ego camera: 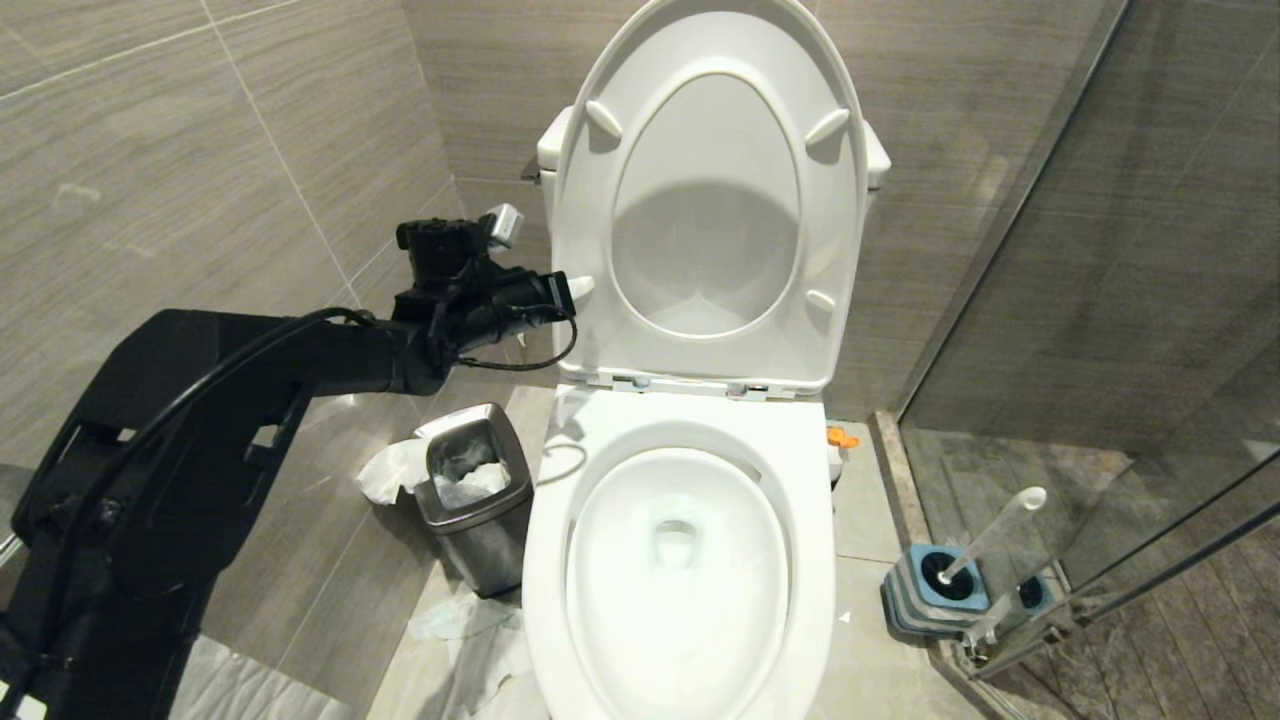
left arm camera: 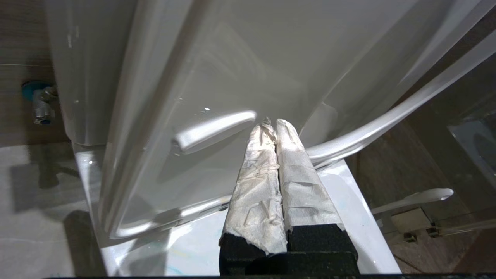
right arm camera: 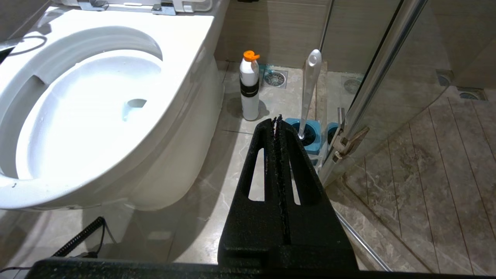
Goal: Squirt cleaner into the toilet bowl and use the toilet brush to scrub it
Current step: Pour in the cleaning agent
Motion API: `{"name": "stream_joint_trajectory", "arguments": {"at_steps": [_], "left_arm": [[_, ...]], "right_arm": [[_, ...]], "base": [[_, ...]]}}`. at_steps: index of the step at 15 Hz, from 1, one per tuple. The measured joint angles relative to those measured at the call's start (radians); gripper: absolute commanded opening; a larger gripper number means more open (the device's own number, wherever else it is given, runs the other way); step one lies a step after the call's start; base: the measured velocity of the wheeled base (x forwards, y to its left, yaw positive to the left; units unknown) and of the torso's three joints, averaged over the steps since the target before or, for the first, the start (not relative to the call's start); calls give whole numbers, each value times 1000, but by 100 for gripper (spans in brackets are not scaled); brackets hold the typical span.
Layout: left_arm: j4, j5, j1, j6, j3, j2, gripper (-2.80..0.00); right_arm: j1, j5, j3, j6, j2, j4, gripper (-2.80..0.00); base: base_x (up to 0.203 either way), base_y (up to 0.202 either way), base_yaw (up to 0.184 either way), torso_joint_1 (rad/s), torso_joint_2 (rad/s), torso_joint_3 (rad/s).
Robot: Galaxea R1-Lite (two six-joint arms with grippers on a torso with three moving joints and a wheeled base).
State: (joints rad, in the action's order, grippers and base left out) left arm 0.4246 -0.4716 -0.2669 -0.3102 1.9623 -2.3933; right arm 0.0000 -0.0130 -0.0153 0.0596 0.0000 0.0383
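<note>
Left gripper (left arm camera: pixel 271 123): fingers (left arm camera: pixel 257 170) wrapped in white paper, clenched together, grasping nothing; tips right at the underside of the raised seat (ego camera: pixel 830 220), whether touching cannot be told.
Right gripper (right arm camera: pixel 278 118): fingers pressed together, empty; hangs low over the floor tiles beside the bowl.
Toilet bowl (ego camera: pixel 800 470): seat and lid up; basin below the left fingertips, beside the right ones.
Toilet brush (ego camera: pixel 990 535): standing in its blue-topped holder (ego camera: pixel 915 590) against the glass shower door (ego camera: pixel 1130 240), just beyond the right fingertips, well apart from the left.
Bottle (right arm camera: pixel 250 85): white, orange cap, upright on the floor beyond the right fingers, next to the bowl.
Steel bin (ego camera: pixel 475 500): below the left gripper, paper inside.
</note>
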Motion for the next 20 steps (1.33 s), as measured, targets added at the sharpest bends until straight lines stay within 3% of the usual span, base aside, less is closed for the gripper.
{"name": "stream_joint_trajectory", "arguments": {"at_steps": [6, 20], "left_arm": [[96, -7, 47, -6, 0, 8, -280], [120, -63, 75, 7, -1, -14, -280]], "right_arm": [[0, 0, 0, 0, 0, 0, -280], [0, -1, 0, 0, 0, 0, -280]], "base": [[0, 0, 0, 0, 0, 0], [0, 0, 0, 0, 0, 0]]}}
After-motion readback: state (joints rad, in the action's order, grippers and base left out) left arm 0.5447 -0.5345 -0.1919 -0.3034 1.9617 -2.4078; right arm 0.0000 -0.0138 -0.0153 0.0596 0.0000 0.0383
